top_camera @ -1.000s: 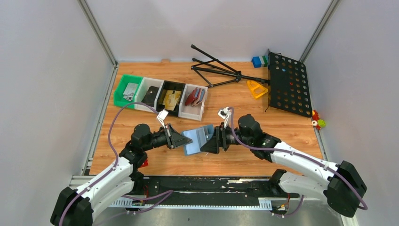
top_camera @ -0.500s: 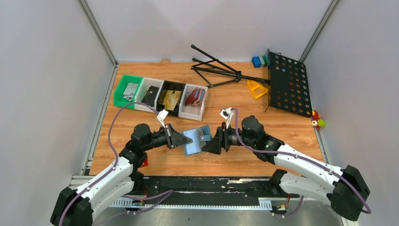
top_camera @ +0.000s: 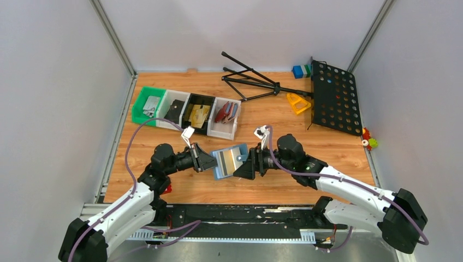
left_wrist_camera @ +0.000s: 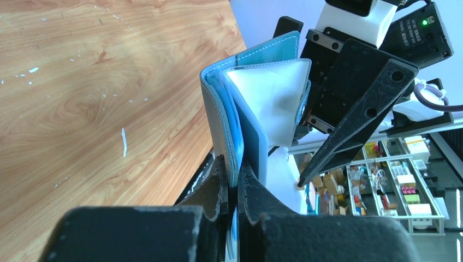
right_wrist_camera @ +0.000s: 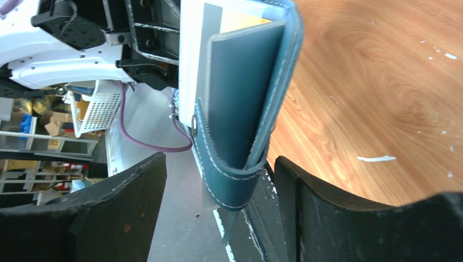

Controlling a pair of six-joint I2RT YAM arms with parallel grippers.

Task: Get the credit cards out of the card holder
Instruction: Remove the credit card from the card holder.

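**Surface.** Wooden table (top_camera: 164, 139); your wrist views show pale scuffs and white flecks in the grain. White wall panels close it in on three sides, with aluminium posts (top_camera: 112, 35) running down to the back corners. Past the table's edge, the left wrist view catches cluttered shelving (left_wrist_camera: 398, 174).

**On the table.**
- Far left: a row of four bins (top_camera: 185, 112), in order green, white, black, white.
- Back centre: folded black stand legs (top_camera: 248, 82).
- To their right: a perforated black panel (top_camera: 334, 98), with a yellow piece (top_camera: 298, 102) just beside it.
- At the back wall: blue and green blocks (top_camera: 300, 71).
- At the right edge: small toys (top_camera: 368, 141).

**Card holder** (top_camera: 229, 161). It is held in the air over the near middle of the table, between your two grippers. It is spread open with its lighter inside turned up. The credit cards (top_camera: 225, 159) show tan and grey in its slots.

**Left gripper** (top_camera: 214, 162). Pinched closed on the holder's left edge, with both fingers (left_wrist_camera: 218, 180) pressed against the leather.

**Right gripper** (top_camera: 240, 169). Jaws spread wide, straddling the opposite flap. There is a clear gap on one side. The other pad sits close to the stitched edge, and you cannot tell whether it touches.
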